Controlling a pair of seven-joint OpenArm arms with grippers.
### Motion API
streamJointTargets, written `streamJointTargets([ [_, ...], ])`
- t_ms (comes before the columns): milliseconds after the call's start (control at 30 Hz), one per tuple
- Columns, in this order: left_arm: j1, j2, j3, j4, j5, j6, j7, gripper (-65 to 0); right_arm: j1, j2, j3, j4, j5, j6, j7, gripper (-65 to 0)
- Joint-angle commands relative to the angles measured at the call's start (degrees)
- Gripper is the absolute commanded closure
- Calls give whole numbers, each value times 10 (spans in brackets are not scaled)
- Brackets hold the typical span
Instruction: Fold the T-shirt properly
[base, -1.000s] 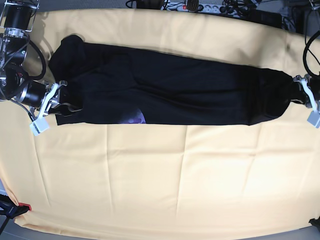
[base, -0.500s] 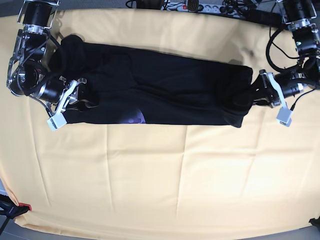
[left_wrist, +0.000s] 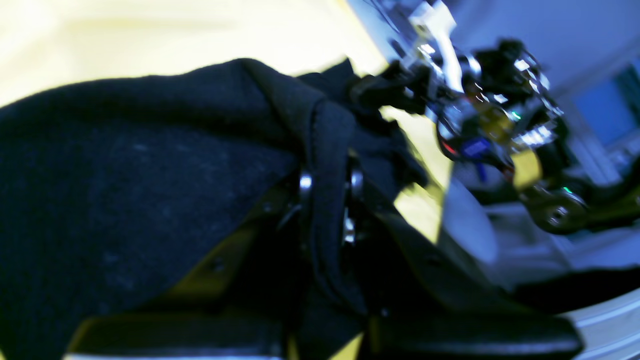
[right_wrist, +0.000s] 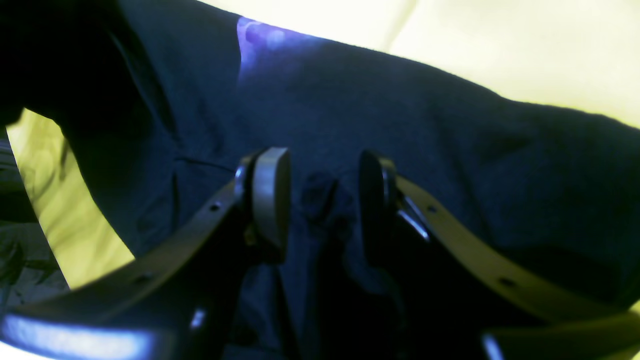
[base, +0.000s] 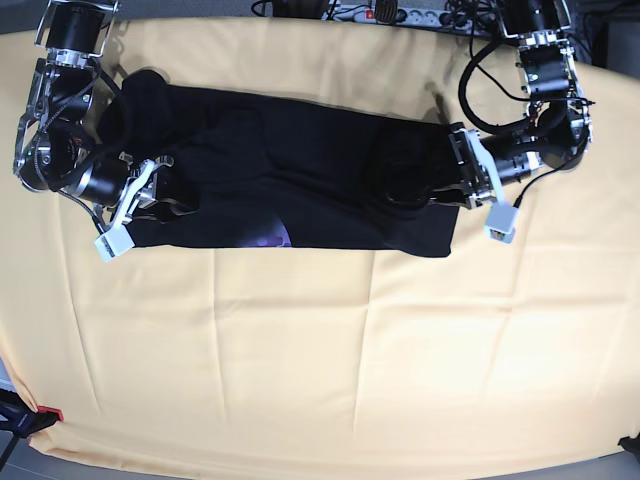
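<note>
T-shirt (base: 320, 175) — left arm (base: 535, 110) angled inward, jaws clamping fold.

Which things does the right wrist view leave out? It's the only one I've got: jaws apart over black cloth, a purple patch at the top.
Observer: The left gripper is shut on a fold of the T-shirt, as the left wrist view shows.
Operator: And beyond the shirt's purple patch, what lies on the tablecloth's edge?
Observer: In the base view, something red and black sits at the tablecloth's near left corner.
</note>
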Motion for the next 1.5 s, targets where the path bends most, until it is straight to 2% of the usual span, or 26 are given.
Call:
streamJointTargets([
  [0, -7, -6, 6, 9, -16, -5, -18, 0, 8, 8, 3, 7, 12, 3, 12, -255],
  [67, -7, -6, 18, 9, -16, -5, -30, 0, 8, 8, 3, 7, 12, 3, 12, -255],
  [100, -7, -6, 21, 10, -16, -5, -31, -47, 8, 9, 3, 7, 12, 3, 12, -255],
  [200, -6, -6, 22, 10, -16, -5, -27, -288, 8, 11, 3, 7, 12, 3, 12, -255],
  [233, -7, -6, 22, 10, -16, -5, -28, -349, 8, 11, 3, 7, 12, 3, 12, -255],
  [267, -7, -6, 22, 10, -16, -5, -28, -378, 8, 11, 3, 7, 13, 3, 12, -255],
  [300, -7, -6, 22, 10, -16, -5, -28, -380, 8, 11, 3, 7, 14, 3, 12, -255],
  [433, -7, -6, 21, 10, -16, -5, -31, -378, 8, 11, 3, 7, 14, 3, 13, -255],
  [500, -7, -6, 15, 10, -16, -5, -44, -353, 12, 11, 3, 7, 18, 3, 13, -255],
  [533, -7, -6, 11, 10, -16, -5, -58, -312, 14, 11, 3, 8, 20, 3, 13, -255],
  [567, -7, -6, 5, 10, -6, -5, -78, -237, 19, 11, 3, 8, 26, 3, 12, -255],
  [633, -6, -6, -5, 10, 87, -5, -126, -11, 28, 13, 7, 10, 49, 3, 12, -255],
  [733, -3, -6, -7, 9, 261, -3, -196, 0, 47, 13, 30, 22, 77, 3, 12, -255],
  [800, 0, -7, -3, 6, 343, 56, -225, 0, 60, 13, 49, 28, 69, 3, 8, -255],
  [867, 0, -7, 1, -2, 388, 84, -238, 0, 70, 13, 61, 29, 18, 3, -5, -255],
  [933, 0, -8, 3, -14, 404, 85, -249, 0, 71, 13, 67, 29, -52, 3, -7, -260],
  [967, 0, -8, 3, -21, 403, 85, -252, 0, 67, 14, 69, 29, -78, -9, -7, -279],
  [1100, 0, -8, 3, -39, 403, 85, -255, 0, 28, 23, 89, 29, -121, -49, -7, -407],
  [1333, 0, -11, 3, -40, 402, 85, -255, 0, -63, 22, 179, 29, -115, -69, 12, -422],
  [1467, 0, -13, 3, -40, 381, 85, -255, 0, -106, 22, 206, 16, -38, -61, 22, -422],
])
